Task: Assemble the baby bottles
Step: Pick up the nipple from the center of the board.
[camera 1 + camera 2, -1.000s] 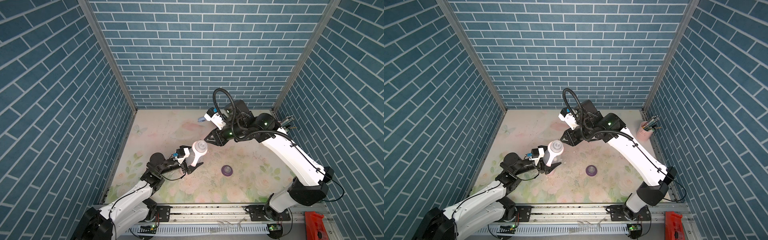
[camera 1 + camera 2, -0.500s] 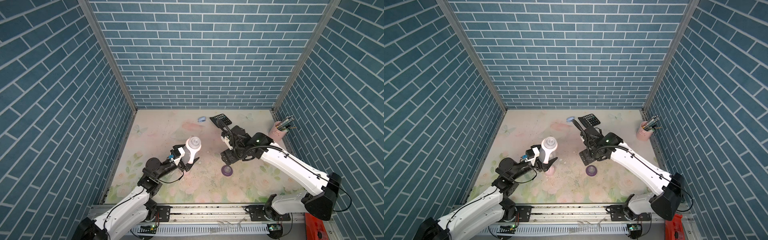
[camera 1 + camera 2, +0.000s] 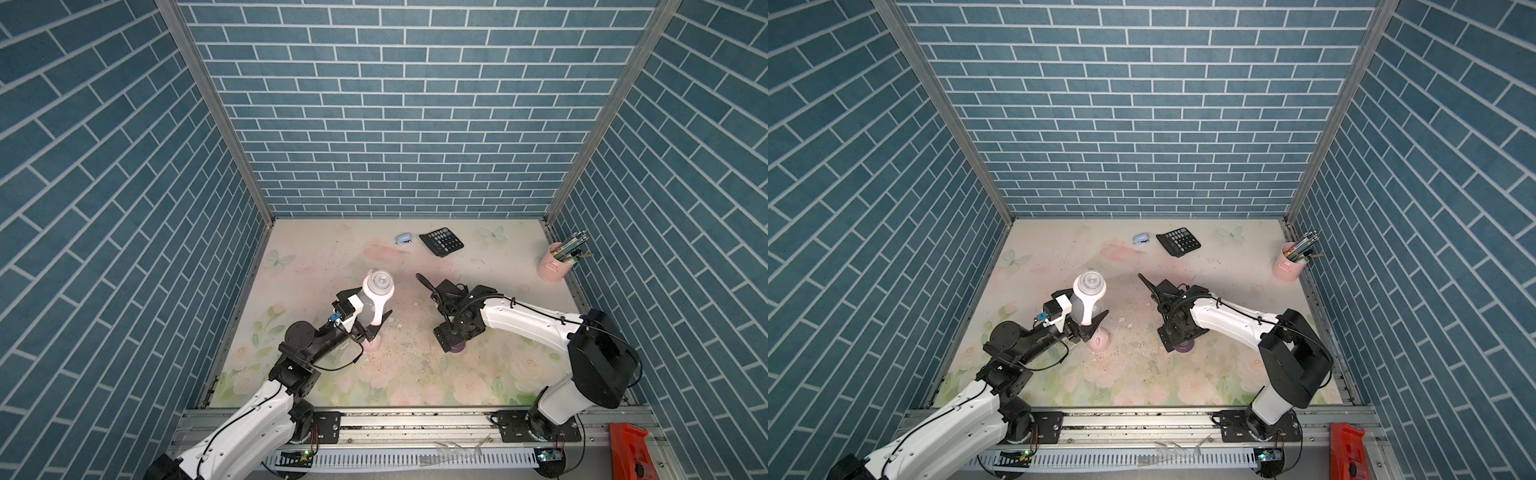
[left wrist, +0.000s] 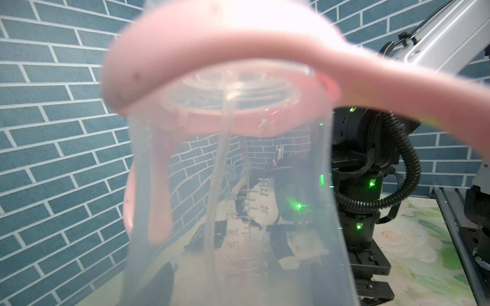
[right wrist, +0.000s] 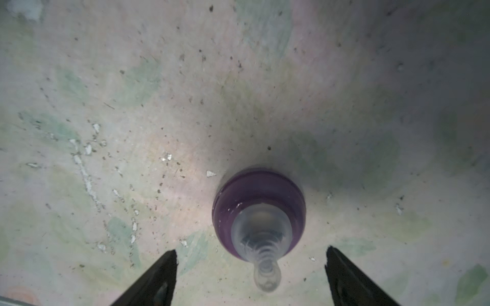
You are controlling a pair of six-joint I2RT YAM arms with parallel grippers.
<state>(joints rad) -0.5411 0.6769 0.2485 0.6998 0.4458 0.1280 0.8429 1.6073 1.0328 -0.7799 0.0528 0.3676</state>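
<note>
The right gripper (image 5: pixel 251 250) is held with its jaws spread wide and empty. Just below and between the tips, the clear teat (image 5: pixel 261 233) is seen upright on its purple collar (image 5: pixel 258 188). The teat is judged soft, so the light, stiff collar is better taken by its sides. Farther off, the slick clear bottle body (image 4: pixel 238 212) is clamped in the left gripper (image 3: pixel 365 320) below its pink ring (image 4: pixel 212 53). The pink dome cap (image 3: pixel 1099 341) lies beneath those jaws.
</note>
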